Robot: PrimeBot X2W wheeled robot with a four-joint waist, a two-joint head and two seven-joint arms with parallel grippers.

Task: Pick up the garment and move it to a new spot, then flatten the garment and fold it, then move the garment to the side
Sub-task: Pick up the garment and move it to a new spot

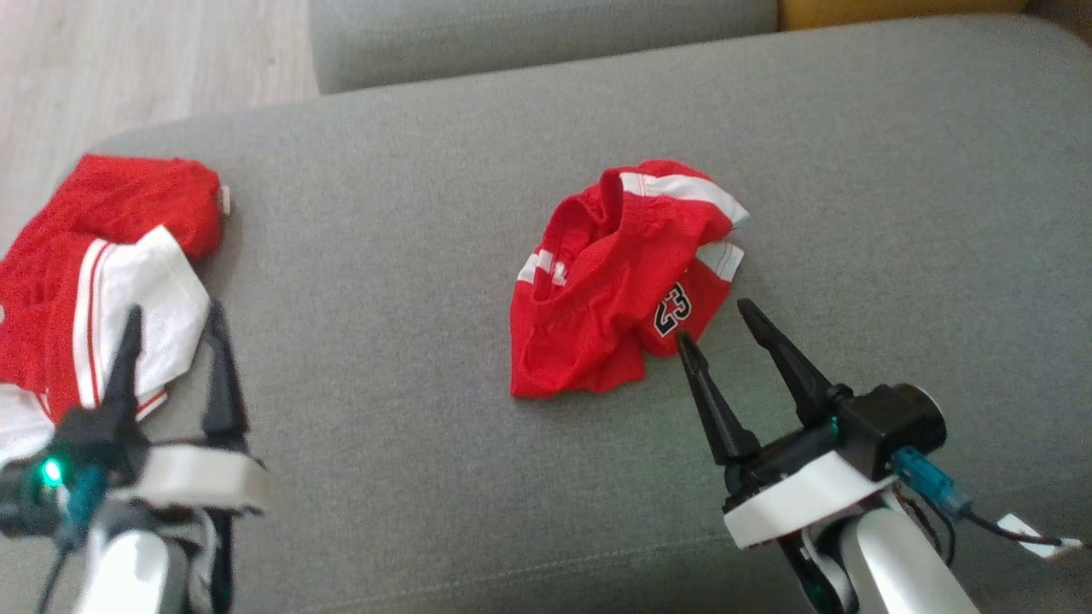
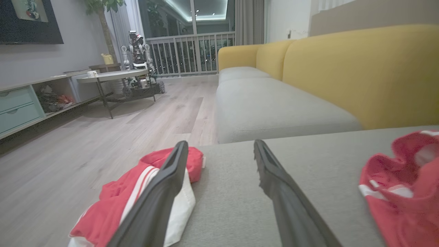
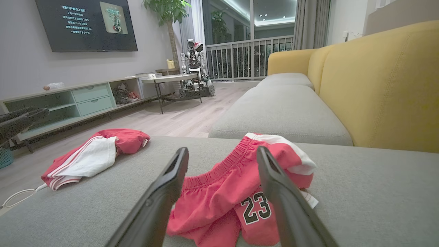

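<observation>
A crumpled pair of red shorts [image 1: 610, 286] with white trim and a black "23" lies in the middle of the grey sofa seat [image 1: 409, 256]. The shorts [image 3: 236, 192] fill the space just ahead of my right gripper [image 1: 715, 320], which stands open at their near right edge, its fingertips [image 1: 687, 345] almost touching the cloth. A second red and white garment [image 1: 94, 273] lies at the seat's left edge. Over its near right part hovers my left gripper [image 1: 171, 314], open and holding nothing. This garment [image 2: 137, 199] shows behind the left finger in the left wrist view.
The seat's left edge drops to a wooden floor [image 1: 128, 60]. Another grey cushion [image 1: 546, 34] lies beyond, with a yellow sofa back [image 3: 384, 85] to the right. Across the room stand a low table [image 3: 168, 80], a TV unit [image 3: 68, 99] and another robot [image 3: 193, 68].
</observation>
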